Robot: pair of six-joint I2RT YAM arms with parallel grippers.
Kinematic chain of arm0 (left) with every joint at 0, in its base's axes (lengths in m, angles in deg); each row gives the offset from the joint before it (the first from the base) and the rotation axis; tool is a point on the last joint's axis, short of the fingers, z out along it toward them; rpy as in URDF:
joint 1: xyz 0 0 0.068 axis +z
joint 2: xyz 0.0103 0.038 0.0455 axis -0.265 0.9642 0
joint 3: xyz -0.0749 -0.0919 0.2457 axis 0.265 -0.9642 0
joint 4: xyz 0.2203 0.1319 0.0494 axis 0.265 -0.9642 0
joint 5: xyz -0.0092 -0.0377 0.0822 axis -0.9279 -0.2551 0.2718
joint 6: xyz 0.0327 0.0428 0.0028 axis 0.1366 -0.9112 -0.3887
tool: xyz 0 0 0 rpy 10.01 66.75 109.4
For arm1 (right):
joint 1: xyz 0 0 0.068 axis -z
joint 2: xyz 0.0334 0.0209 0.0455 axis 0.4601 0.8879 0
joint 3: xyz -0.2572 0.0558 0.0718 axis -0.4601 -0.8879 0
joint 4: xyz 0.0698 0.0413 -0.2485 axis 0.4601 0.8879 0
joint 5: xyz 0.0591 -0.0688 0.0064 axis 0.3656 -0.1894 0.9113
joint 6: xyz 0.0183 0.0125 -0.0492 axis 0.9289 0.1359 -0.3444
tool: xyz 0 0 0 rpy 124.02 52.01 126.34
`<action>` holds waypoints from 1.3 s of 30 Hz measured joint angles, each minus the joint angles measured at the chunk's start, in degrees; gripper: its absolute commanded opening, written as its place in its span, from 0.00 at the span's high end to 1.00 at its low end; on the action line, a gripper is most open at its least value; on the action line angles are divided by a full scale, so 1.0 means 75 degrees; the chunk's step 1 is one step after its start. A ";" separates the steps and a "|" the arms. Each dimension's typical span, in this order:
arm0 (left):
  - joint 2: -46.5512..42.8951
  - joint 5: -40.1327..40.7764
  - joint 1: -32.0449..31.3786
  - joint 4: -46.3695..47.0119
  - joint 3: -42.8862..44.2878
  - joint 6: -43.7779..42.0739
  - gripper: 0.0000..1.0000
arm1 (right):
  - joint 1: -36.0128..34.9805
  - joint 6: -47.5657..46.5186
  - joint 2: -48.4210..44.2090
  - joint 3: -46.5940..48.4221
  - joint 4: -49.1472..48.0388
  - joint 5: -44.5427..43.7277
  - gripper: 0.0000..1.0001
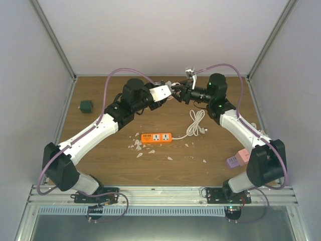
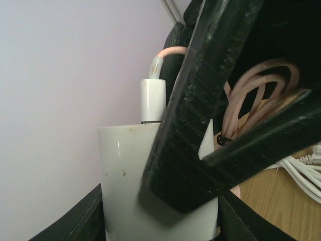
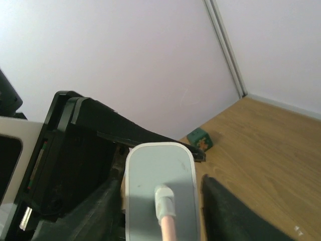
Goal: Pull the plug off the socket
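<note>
Arms are raised off the table (image 1: 115,170) and bent inward, wrists meeting above its far middle. Left claw (image 1: 165,89) is seen clamped on the white adapter (image 2: 125,170), a finger against each side. Right claw (image 1: 179,94) is set about the same block from the opposite side; grip or gap cannot be told. Plug (image 2: 153,100) is seated in the adapter's end, with pink cable (image 2: 256,90) looped behind.

Adapter (image 1: 161,92) aloft; orange power strip (image 1: 156,137) on table (image 1: 150,173)
</note>
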 measured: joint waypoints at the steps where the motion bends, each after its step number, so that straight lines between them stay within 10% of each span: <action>1: 0.0000 -0.0003 0.0000 -0.0003 0.0000 0.0000 0.65 | 0.0012 0.0012 0.0003 0.0000 0.0020 0.0009 0.44; 12: 0.0000 -0.0294 0.0323 -0.0356 0.0000 0.0029 0.66 | 0.0323 -0.0641 0.0023 0.0015 0.0382 0.0128 0.01; 39: 0.1620 -0.1422 0.4296 -0.1990 -0.0015 0.0799 0.65 | 0.1003 -0.6003 -0.0154 0.0219 0.4214 0.0204 0.00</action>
